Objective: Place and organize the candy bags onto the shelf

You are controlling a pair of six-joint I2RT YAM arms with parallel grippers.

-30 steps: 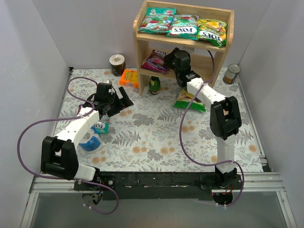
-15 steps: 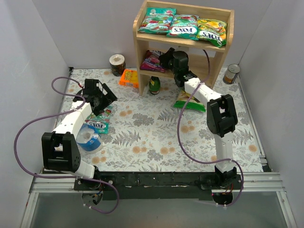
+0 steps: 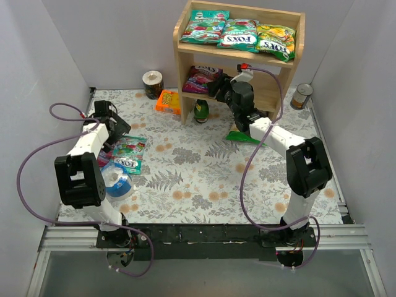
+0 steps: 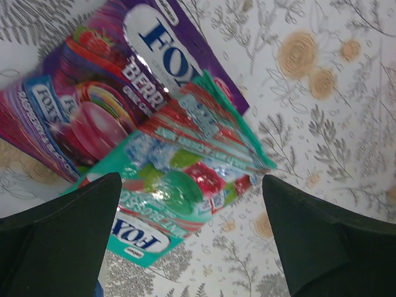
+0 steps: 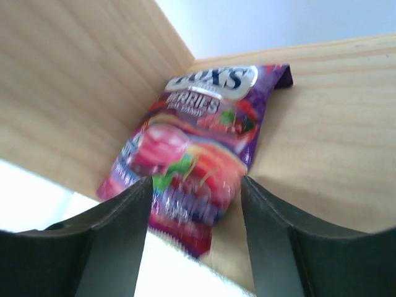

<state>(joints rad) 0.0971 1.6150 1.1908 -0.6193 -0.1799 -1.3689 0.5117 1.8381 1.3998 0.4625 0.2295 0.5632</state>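
The right pincer was spread and released, its berry candy bag lying flat just ahead on the lower tier of the shelf, apparently deposited. The left pincer gaped directly over a teal bag on the worktop, poised to grab

Three candy bags lie side by side on the shelf top tier. A purple bag sits on the lower tier, with the right pincer just beside it.

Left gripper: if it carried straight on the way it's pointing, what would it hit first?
Most likely the teal candy bag, centred ahead of the open left gripper and overlapping a purple bag on the table. Depth is unclear.
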